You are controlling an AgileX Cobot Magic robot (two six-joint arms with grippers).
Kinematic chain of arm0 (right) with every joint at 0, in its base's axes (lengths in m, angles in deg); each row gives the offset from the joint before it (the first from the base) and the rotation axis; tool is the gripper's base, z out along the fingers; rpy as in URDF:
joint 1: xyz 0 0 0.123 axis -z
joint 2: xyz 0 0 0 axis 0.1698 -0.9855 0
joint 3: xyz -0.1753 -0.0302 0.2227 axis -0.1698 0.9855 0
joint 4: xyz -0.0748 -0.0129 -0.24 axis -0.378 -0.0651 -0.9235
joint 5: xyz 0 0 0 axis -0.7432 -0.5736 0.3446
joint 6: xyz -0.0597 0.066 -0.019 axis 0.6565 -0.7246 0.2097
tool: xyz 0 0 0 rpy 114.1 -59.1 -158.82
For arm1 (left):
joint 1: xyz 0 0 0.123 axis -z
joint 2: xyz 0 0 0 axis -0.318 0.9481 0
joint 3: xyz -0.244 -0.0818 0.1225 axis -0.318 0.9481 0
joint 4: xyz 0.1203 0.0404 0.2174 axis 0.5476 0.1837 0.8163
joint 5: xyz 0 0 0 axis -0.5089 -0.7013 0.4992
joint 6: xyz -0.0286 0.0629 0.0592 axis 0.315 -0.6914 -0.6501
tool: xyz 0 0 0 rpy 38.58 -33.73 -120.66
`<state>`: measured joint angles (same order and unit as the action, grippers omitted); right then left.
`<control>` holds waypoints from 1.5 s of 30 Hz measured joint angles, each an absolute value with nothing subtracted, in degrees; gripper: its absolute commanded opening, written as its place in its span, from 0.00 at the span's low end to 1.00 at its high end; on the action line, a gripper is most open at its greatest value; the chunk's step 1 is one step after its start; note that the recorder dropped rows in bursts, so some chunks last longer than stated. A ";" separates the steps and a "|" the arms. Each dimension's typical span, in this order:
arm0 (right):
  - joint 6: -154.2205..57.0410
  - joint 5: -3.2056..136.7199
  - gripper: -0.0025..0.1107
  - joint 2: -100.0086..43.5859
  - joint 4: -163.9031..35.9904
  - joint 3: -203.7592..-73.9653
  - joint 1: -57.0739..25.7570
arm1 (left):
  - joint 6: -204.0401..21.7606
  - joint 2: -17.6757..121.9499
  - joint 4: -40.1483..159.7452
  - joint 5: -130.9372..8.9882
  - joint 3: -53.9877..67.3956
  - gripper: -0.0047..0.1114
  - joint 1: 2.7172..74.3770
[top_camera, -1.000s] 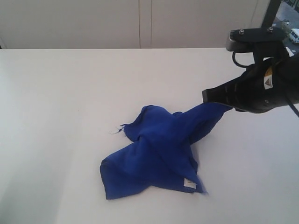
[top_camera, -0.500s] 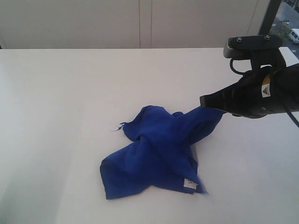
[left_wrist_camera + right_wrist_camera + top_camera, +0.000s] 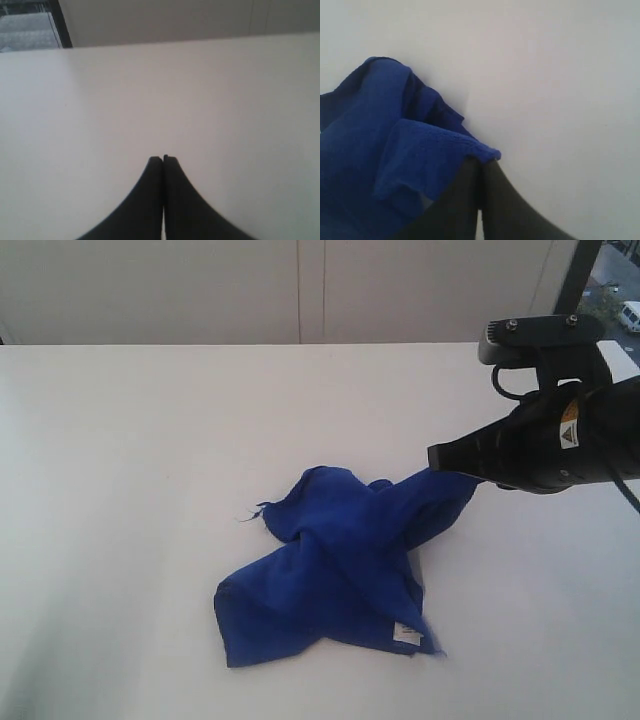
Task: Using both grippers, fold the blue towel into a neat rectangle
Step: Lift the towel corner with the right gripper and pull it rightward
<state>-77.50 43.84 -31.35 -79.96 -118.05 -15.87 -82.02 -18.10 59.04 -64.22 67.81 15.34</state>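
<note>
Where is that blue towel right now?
In the exterior view the blue towel lies crumpled on the white table, just below the middle, with one corner lifted and pinched by the jaws of the right gripper.

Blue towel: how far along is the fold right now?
Done: no fold yet; the blue towel lies crumpled on the table. In hand: the right gripper is shut on one towel edge, holding it raised. The left gripper is shut, empty, over bare table. To do: spread it flat, then fold.

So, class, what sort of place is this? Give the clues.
Probably a lab or test room: a wide white table, plain pale wall panels, and a black robot arm holding a blue towel.
</note>
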 measured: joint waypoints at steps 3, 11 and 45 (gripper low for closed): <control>-77.50 43.84 0.02 -31.35 -79.96 -118.05 -15.87 | -78.26 -18.10 58.09 -59.09 67.81 0.04 15.34; -77.61 43.84 0.02 -31.35 -79.96 -118.05 -15.87 | -73.24 -18.10 57.72 -50.41 67.81 0.04 15.34; -77.61 43.84 0.02 -31.35 -79.96 -118.05 -15.87 | -100.68 42.86 32.26 -89.49 30.70 0.04 15.46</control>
<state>-77.61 43.84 -31.35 -79.96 -118.05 -15.87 -100.68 42.86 32.26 -89.49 30.70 15.46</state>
